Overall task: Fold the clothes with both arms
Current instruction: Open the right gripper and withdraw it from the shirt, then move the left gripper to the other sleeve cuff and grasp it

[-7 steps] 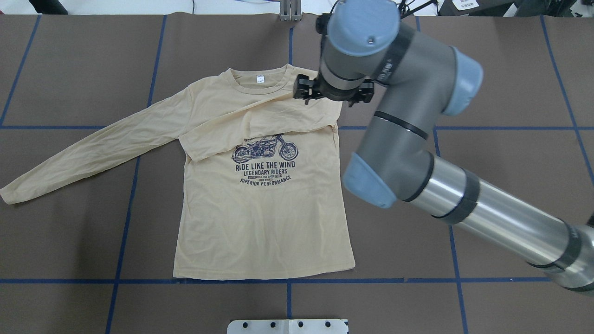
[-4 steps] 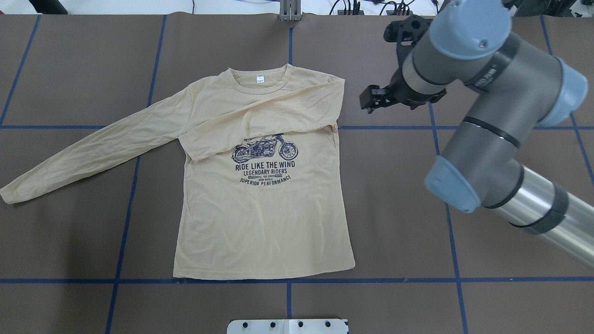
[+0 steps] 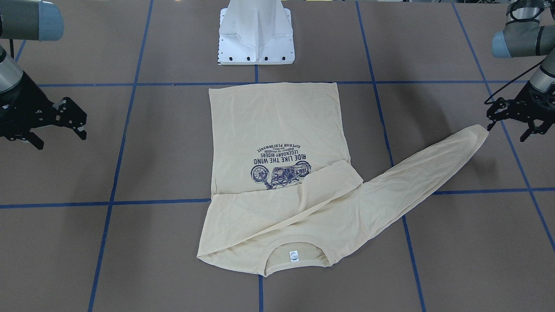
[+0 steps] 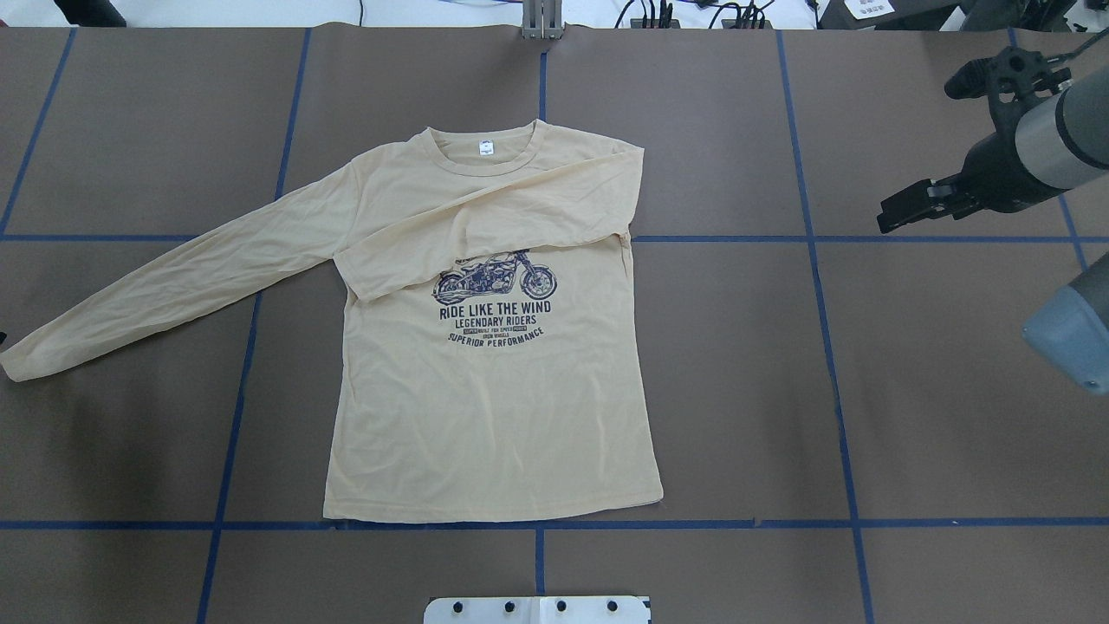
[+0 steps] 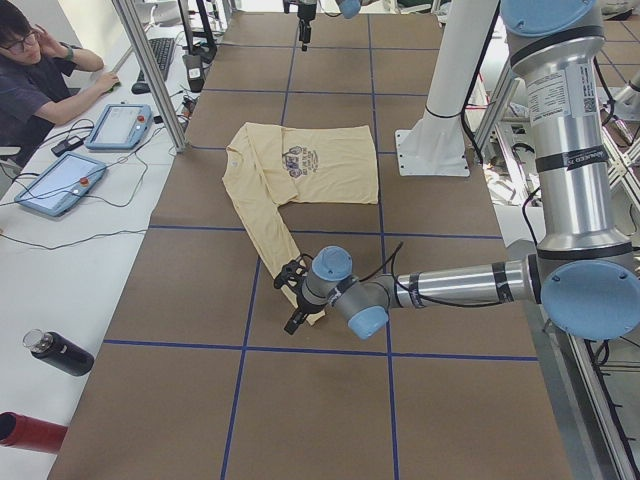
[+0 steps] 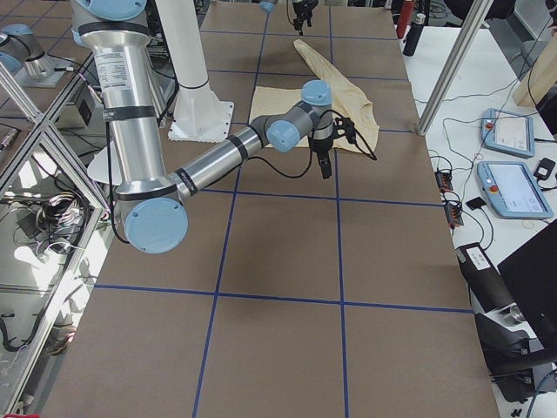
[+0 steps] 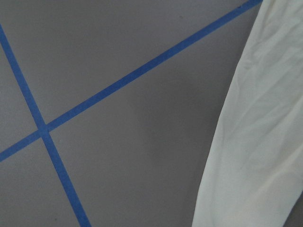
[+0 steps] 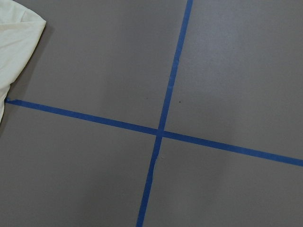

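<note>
Across the middle of the brown tabletop your pale yellow T-shirt lies flat, one sleeve folded over its chest. Its navy print reads "RIDE LIKE THE WIND, LEGENDARY RIDERS, SUPERIOR PERFORMANCE"; the white neck label is unreadable. Your left end effector hovers beside the outstretched cuff, fingers spread, empty. Your right end effector hangs well apart, likewise spread and empty.

T-shirt chest print, navy, under the motorcycle graphic: "RIDE LIKE THE WIND" / "LEGENDARY RIDERS" / curved "SUPERIOR PERFORMANCE". Two tiny lines in between are too small to read. White neck label: marking illegible.
</note>
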Robot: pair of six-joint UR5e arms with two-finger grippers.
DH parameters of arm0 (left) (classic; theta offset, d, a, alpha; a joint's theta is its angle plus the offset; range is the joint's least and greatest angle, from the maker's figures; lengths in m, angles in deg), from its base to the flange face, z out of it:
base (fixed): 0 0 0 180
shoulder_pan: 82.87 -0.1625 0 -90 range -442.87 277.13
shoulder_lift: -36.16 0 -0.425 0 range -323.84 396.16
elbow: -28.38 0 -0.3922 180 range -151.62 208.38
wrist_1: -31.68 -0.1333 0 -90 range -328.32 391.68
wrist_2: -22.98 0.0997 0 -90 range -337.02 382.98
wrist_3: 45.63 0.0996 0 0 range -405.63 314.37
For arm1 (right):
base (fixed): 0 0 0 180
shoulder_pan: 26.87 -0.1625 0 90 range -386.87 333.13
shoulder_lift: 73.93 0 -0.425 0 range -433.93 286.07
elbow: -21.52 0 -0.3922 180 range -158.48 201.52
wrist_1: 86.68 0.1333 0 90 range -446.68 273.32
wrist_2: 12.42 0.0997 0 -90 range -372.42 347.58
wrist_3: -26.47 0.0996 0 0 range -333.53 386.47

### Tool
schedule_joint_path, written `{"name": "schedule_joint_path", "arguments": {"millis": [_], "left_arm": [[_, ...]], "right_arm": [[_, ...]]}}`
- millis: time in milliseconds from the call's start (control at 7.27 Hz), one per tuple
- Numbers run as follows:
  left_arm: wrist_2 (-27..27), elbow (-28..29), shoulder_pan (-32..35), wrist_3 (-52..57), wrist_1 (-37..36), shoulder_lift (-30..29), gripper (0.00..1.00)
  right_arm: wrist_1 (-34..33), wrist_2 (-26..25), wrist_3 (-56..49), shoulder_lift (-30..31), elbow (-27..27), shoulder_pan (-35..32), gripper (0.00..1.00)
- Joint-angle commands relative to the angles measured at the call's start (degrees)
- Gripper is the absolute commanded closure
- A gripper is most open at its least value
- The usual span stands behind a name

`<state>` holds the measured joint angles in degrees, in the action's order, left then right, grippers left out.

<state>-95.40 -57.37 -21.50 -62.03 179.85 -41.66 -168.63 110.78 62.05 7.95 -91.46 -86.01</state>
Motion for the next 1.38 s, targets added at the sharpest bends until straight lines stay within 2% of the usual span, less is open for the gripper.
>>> {"name": "schedule_joint_path", "arguments": {"millis": [0, 138, 413, 1238], "left_arm": [[-4.46, 2.33, -0.11, -5.21, 1.86, -0.14, 0.17], [-5.71, 3.90, -0.11, -5.57, 3.08, -0.14, 0.25], [-8.17, 4.36, -0.11, -7.32, 3.97, -0.14, 0.27], [-9.41, 5.75, -0.46, -7.86, 3.97, -2.59, 0.28]], "right_arm": [[0.21, 0.55, -0.52, 0.74, -0.14, -0.63, 0.00], [0.21, 0.55, -0.52, 0.74, -0.14, -0.63, 0.00], [0.21, 0.55, -0.52, 0.74, -0.14, -0.63, 0.00], [0.12, 0.55, -0.43, 1.00, -0.32, -0.63, 0.00]]}}
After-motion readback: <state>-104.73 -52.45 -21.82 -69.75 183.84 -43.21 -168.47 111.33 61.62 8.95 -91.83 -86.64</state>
